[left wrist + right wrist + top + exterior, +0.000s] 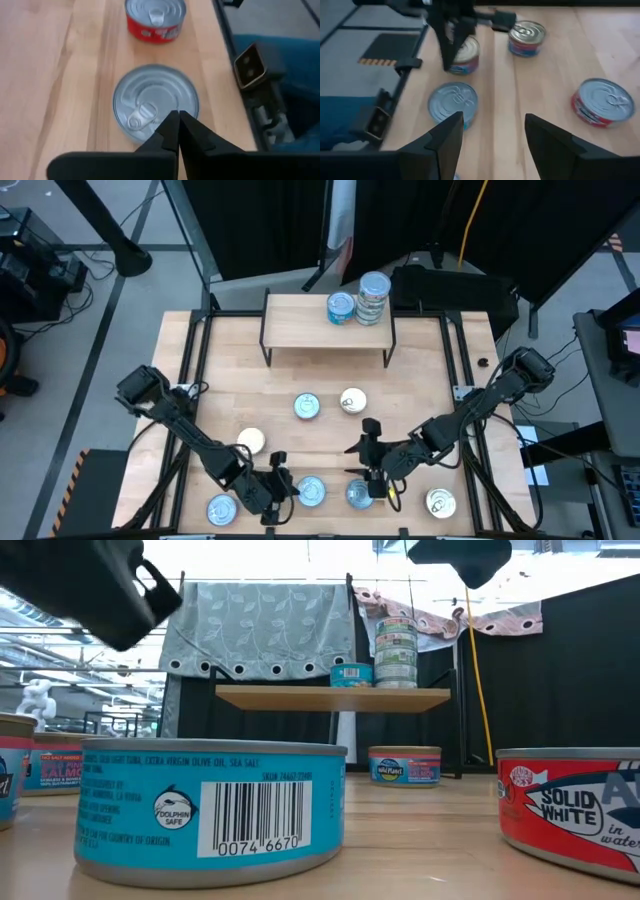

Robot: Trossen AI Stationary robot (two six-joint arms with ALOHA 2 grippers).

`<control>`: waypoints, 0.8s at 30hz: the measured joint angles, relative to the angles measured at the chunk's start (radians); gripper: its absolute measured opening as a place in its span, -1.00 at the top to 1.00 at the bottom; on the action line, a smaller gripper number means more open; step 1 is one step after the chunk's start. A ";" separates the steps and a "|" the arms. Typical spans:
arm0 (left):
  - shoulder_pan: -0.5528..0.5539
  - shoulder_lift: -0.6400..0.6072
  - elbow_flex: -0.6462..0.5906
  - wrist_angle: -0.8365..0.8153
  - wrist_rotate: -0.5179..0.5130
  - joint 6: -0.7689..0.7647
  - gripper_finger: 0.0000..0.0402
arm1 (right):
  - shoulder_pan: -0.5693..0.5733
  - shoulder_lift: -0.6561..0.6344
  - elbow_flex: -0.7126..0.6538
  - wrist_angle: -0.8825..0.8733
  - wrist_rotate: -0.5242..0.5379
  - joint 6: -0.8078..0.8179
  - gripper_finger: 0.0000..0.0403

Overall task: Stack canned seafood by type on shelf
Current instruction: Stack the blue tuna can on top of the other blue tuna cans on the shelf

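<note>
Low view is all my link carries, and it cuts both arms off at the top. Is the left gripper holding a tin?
Observer: No. The left gripper has its jaws shut on nothing, with the tips over the edge of a silver-lidded tin.
Operator: And the right one?
Observer: The right gripper has its jaws open and empty. It hangs above the table, beside a second tin.
Operator: How many tins are off the shelf?
Observer: From above I count seven lying on the table.
</note>
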 joint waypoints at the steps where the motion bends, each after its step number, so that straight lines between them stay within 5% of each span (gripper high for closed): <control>1: 0.000 0.012 0.000 0.000 0.000 0.000 0.96 | 0.000 0.007 0.000 0.013 -0.007 0.000 -0.01; 18: 0.003 0.100 0.006 -0.057 0.001 -0.088 0.99 | 0.013 0.173 -0.001 0.114 -0.018 -0.021 -0.01; 24: 0.003 0.100 0.005 -0.114 -0.024 -0.104 0.99 | 0.013 0.245 -0.001 0.263 -0.114 -0.178 -0.01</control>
